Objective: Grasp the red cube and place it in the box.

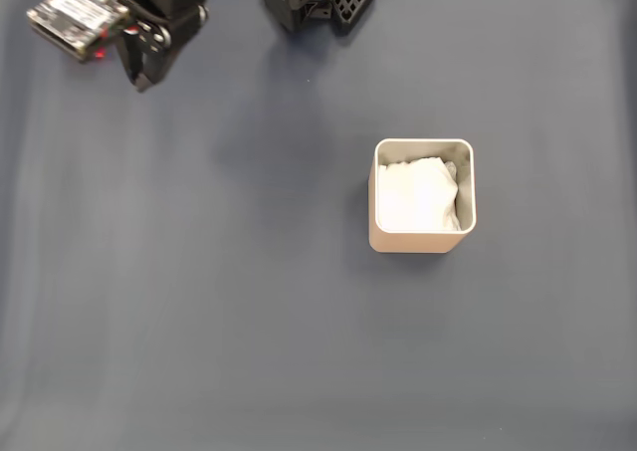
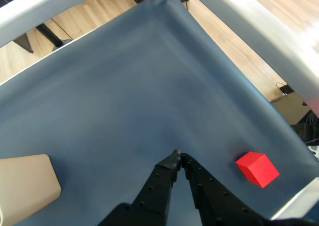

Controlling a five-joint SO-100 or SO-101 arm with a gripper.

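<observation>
In the wrist view the black two-finger gripper (image 2: 178, 157) is reaching up from the bottom edge of the frame, its tips pressing together with nothing between them. It is hovering over a dark blue-grey cloth-covered table (image 2: 129, 91). The small, bright red matte cube (image 2: 256, 168) is lying on the cloth at the lower right of that frame, to the right of the fingertips and apart from them, near the table's edge. A corner of the beige, round-cornered square box (image 2: 25, 188) is showing at the lower left.

In the fixed view the box (image 1: 422, 240) is standing right of centre, with crumpled white padding (image 1: 418, 194) filling it. The black arm (image 1: 149, 28) is sitting at the upper left of that frame.
</observation>
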